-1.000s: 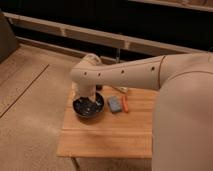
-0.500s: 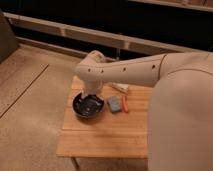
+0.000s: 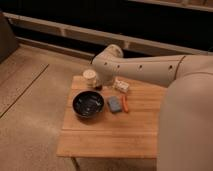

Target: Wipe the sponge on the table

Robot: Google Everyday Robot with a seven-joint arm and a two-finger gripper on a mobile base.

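Note:
The blue-grey sponge [image 3: 114, 104] lies on the light wooden table [image 3: 115, 137], just right of a dark bowl [image 3: 88, 104]. A thin orange stick [image 3: 125, 104] lies against the sponge's right side. My cream arm reaches in from the right and bends down at the table's back left. My gripper [image 3: 97, 84] hangs there, behind the bowl and up-left of the sponge, apart from it.
A small white block-like object [image 3: 121, 85] sits at the table's back edge, right of the gripper. My arm's wide body [image 3: 187, 120] covers the table's right side. Beige floor [image 3: 30, 100] lies to the left, and a dark wall with rails runs behind.
My arm has drawn back from over the bowl toward the table's rear edge. The bowl now shows whole. The sponge has not moved.

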